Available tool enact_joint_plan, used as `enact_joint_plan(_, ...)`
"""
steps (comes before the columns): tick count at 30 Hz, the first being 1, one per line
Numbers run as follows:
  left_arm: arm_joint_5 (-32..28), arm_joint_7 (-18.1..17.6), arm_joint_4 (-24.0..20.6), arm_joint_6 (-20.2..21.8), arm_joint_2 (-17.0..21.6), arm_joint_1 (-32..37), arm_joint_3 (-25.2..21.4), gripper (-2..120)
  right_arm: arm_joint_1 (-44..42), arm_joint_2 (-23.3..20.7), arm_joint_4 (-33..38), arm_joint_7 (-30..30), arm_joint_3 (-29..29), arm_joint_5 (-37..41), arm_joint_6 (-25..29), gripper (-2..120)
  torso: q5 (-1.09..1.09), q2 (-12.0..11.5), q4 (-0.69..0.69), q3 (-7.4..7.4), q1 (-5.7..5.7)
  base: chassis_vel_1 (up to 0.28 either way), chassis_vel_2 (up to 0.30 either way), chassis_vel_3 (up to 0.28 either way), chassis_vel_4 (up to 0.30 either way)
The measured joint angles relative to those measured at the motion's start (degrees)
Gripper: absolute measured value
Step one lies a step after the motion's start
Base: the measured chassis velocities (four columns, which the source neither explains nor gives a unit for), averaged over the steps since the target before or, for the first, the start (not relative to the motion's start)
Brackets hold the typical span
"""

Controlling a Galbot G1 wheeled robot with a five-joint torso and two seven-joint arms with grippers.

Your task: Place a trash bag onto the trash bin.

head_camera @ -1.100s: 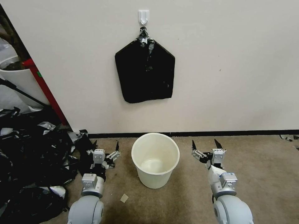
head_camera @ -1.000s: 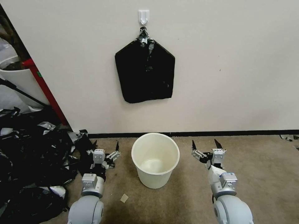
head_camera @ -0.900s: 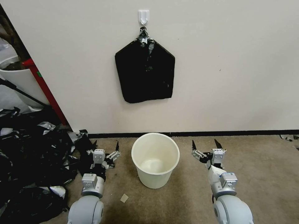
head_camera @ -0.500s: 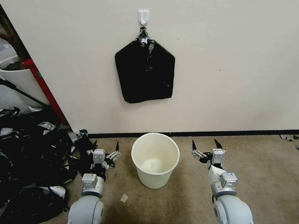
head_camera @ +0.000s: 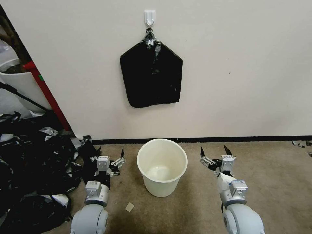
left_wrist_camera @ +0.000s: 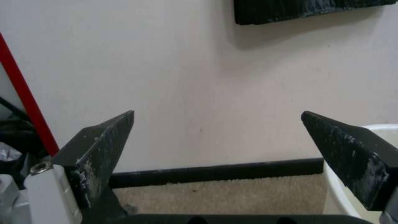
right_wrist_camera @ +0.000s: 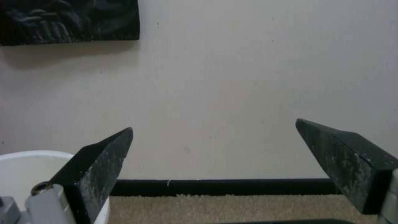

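Nothing is grasped yet, so the task looks barely begun; the trash bin (head_camera: 162, 167) stands bare at lower centre of the frame; the left gripper (head_camera: 110, 153) and right gripper (head_camera: 214, 150) flank it, fingers spread wide and empty; next, a bag must be fetched, probably from the black pack (head_camera: 151, 74) hooked at upper centre.

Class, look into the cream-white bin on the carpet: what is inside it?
The trash bin holds nothing: its bare pale floor and inner wall show, with no liner over the rim. The near inner wall is hidden by the rim. Both grippers, left gripper and right gripper, flank it, open.
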Motion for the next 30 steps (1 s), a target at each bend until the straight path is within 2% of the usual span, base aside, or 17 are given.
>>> enact_joint_plan(30, 0.00, 0.00, 0.00, 0.00, 0.00, 0.00, 0.00, 100, 0.00, 0.00, 0.00, 0.00, 0.00, 0.00, 0.00, 100, 0.00, 0.00, 0.00, 0.00, 0.00, 0.000, 0.000, 0.000, 0.000)
